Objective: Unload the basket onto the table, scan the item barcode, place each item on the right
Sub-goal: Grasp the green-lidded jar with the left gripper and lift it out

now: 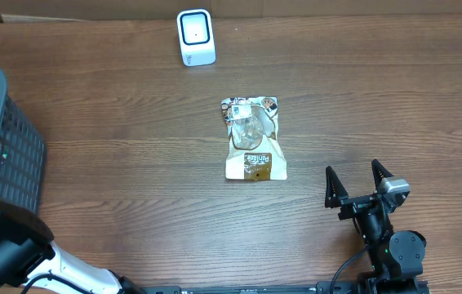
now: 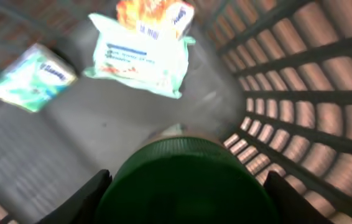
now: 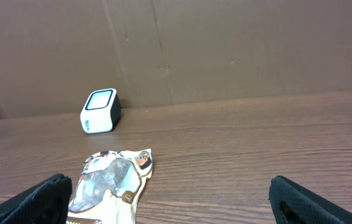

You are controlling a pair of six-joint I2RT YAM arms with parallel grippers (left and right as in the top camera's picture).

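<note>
At the far left of the brown wood-grain counter [image 1: 378,98] you have the dark grey slatted plastic basket [image 1: 19,155], and your left arm [image 1: 11,249] reaches into it from the near edge. Inside it, the left wrist view is blurred, but your left fingers [image 2: 92,196] sit against either side of a dark green round container [image 2: 185,180], holding it well above the basket floor. Beyond the container lie a small white-and-green box [image 2: 33,78] on the left, a white-and-green soft packet [image 2: 142,59] in the middle, and an orange packet [image 2: 154,15] with a barcode strip partly on top of that one. Moving right, the small white box-shaped scanner [image 1: 196,37] stands upright near the far edge of the counter, well apart from the basket. Nearer you, around the middle of the counter, a tan-and-white snack pouch with a clear window [image 1: 254,139] lies flat, touching nothing else. On the right, near the front edge, your right fingers [image 1: 330,186] are spread wide with nothing between them, pointing toward the far edge, well apart from the pouch.
</note>
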